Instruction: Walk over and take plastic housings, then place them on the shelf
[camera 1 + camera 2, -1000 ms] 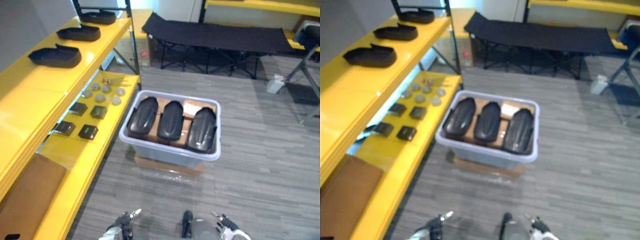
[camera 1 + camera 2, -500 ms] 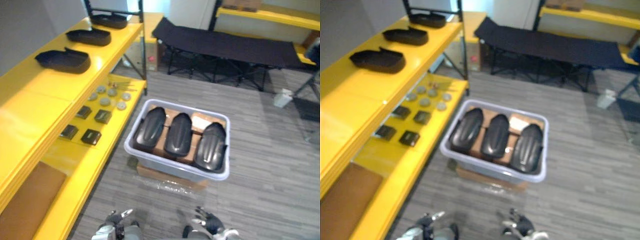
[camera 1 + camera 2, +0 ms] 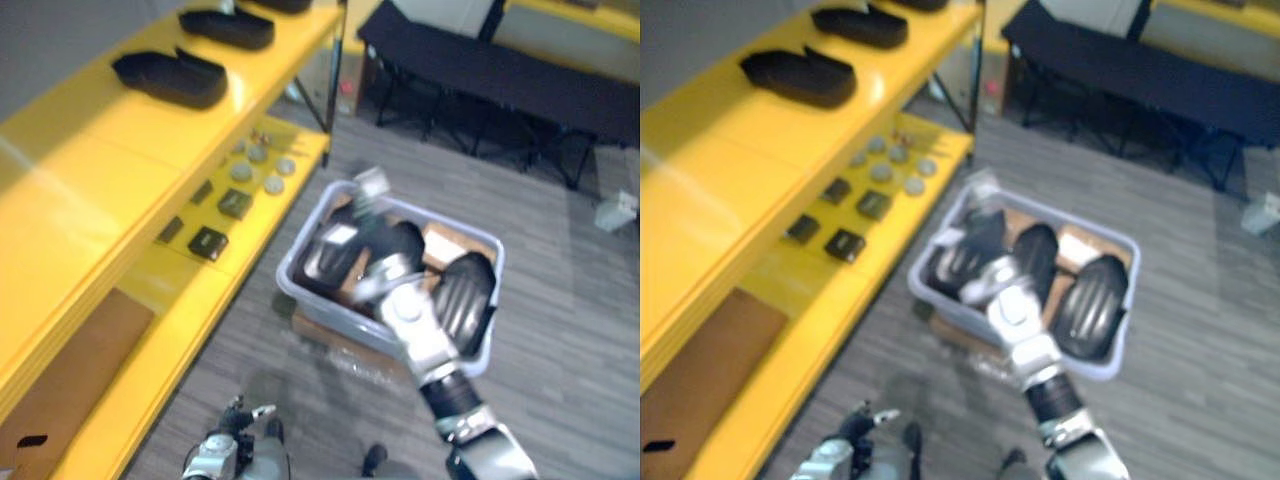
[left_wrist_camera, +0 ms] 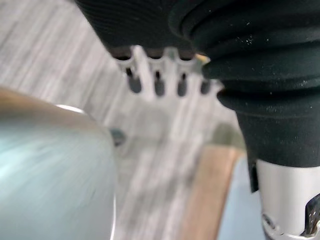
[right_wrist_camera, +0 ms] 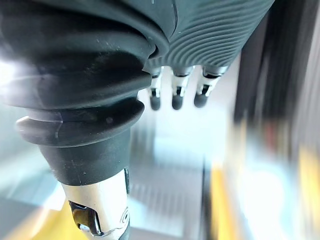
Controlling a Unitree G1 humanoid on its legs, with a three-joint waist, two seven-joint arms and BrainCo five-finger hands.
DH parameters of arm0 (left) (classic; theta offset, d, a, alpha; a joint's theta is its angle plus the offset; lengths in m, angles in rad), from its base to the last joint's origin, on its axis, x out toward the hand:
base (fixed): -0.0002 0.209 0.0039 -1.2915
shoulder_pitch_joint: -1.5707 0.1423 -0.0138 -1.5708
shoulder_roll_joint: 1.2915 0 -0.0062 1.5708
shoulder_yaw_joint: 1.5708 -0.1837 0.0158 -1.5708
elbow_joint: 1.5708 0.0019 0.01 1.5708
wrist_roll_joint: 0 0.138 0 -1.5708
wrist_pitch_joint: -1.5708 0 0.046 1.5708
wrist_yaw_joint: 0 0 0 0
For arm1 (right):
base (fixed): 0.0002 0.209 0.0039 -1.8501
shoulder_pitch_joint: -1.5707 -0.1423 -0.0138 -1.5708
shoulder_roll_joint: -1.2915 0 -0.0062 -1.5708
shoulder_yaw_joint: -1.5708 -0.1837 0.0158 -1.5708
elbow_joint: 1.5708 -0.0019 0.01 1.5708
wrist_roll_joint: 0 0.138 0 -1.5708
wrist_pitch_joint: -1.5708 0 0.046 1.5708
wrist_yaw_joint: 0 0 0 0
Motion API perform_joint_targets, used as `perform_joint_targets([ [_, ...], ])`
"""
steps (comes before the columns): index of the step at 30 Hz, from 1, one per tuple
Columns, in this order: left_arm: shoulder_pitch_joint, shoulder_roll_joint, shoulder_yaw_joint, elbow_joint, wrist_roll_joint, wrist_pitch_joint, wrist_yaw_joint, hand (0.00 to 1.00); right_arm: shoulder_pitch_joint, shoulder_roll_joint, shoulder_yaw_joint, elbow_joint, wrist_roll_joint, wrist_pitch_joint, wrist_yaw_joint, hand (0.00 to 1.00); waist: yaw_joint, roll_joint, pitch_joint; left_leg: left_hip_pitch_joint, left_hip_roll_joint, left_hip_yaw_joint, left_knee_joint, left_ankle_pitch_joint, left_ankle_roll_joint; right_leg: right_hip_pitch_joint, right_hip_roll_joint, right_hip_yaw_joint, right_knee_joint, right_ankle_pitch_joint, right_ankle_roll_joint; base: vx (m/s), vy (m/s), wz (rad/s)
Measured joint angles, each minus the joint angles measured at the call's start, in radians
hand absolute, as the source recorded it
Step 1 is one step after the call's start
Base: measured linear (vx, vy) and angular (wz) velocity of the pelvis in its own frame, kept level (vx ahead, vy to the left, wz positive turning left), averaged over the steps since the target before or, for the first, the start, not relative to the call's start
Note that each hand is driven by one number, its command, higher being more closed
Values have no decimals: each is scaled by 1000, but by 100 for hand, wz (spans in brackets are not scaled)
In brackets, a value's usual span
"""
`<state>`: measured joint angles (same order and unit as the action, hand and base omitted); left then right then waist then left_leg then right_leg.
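Left eye view: your right robot hand [image 3: 368, 215] swung out over the housings [image 3: 465, 295] in the bin [image 3: 290, 285].
Grip: fingers [image 5: 173, 101] were relaxed, nothing held.
Left robot hand [image 3: 232, 422]: idle, open.

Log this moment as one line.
stage: pick, not yet grasped | right hand: open, over bin | left hand: open, low, idle | housings: three in bin, none held | shelf: more housings on top
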<state>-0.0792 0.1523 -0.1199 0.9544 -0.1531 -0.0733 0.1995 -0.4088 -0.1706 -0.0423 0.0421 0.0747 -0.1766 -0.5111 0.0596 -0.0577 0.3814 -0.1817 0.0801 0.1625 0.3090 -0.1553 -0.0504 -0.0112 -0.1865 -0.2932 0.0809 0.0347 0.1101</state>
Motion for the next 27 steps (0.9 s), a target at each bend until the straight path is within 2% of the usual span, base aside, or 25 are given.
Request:
perform_joint_targets([
  [2, -3, 1, 19, -32, -7, -29, 25, 0, 53, -19, -65, -5, 38, -2, -72, 0, -16, 10, 51, -46, 17, 9, 58, -23, 2, -27, 9, 14, 0, 0, 0, -134, 24, -30],
  [5, -4, 3, 36, -46, -45, -59, 35, 0, 136, -19, -151, 2, 91, -6, -126, 0, -28, 26, 75, -124, 47, 10, 124, -47, -1, -79, 33, 27, 1, 0, 1, -117, -16, -22],
  [7, -4, 9, 37, -55, -46, -69, 37, 0, 142, -21, -195, 19, 108, -40, -144, 0, -31, 26, 78, -156, 57, 6, 137, -48, 0, -105, 42, 27, 2, -2, 1, -107, -44, -2],
  [8, -4, 10, 39, -63, -46, -77, 39, 0, 141, -31, -211, 19, 86, -78, -161, 0, -30, 27, 79, -179, 64, 3, 146, -48, 0, -128, 48, 27, 9, -2, 1, -80, -38, -1],
  [9, -4, 15, 40, -69, -48, -80, 39, 0, 140, -50, -215, 19, 49, -93, -168, 0, -30, 27, 80, -200, 66, -5, 154, -48, 1, -149, 52, 27, 26, -8, -2, -75, -29, 0],
  [11, -9, 17, 40, -70, -71, -79, 38, 0, 136, -78, -215, 35, 33, -95, -166, 0, -30, 24, 82, -213, 67, -15, 157, -47, 1, -170, 49, 26, 54, -22, -3, -46, -8, 8],
  [14, -19, 17, 57, -70, -84, -79, 38, 0, 103, -116, -245, 153, 45, -95, -169, 0, -20, 21, 84, -246, 65, -27, 181, -47, 1, -210, 45, 22, 107, -47, -6, -17, 10, 11],
  [19, -23, 27, 70, -57, -121, -76, 34, 0, 77, -140, -339, 352, 166, -101, -207, 0, -18, 19, 86, -292, 45, -72, 193, -44, 5, -242, 30, 0, 151, -74, -2, 16, 26, 23],
  [22, -23, 35, 71, -47, -125, -76, 24, 0, 51, -190, -369, 433, 238, -111, -207, 0, -16, 20, 87, -312, 32, -77, 207, -44, 6, -264, 17, -1, 176, -87, 2, 23, 40, 12],
  [27, -23, 30, 56, -26, -155, -72, 14, 0, -39, -300, -373, 580, 276, -106, -189, 0, -16, 58, 108, -331, 15, -99, 222, -41, 10, -274, 2, -10, 198, -94, 5, -5, 38, 12],
])
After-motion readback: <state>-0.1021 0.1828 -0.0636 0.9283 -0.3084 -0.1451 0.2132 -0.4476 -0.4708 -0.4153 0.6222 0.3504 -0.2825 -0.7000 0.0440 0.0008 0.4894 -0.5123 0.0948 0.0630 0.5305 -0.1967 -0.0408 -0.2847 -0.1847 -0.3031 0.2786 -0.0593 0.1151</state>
